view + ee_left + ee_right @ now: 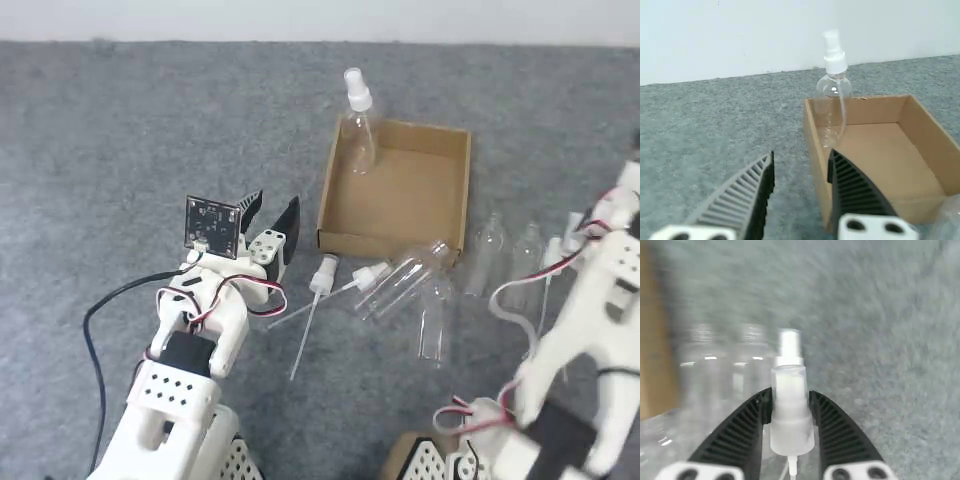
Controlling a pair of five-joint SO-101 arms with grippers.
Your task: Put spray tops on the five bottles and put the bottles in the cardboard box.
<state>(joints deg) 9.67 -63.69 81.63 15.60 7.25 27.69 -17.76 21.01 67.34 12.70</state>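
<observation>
Might tip the bare bottles [487, 240] just off the box's near right corner by coming down crooked with the spray top [790, 415], pinched tight in the right claw [789, 395]. Left claw [801, 154]: part open, empty. Cardboard box [400, 215]: holds one topped bottle [357, 140], standing in its far left corner.

A capped clear bottle [357, 138] stands upright in a corner of the cardboard box [412, 205].

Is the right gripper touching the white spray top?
Touching. The right wrist view shows the right gripper with both fingers pressed against the sides of the spray top, with no gap.
</observation>
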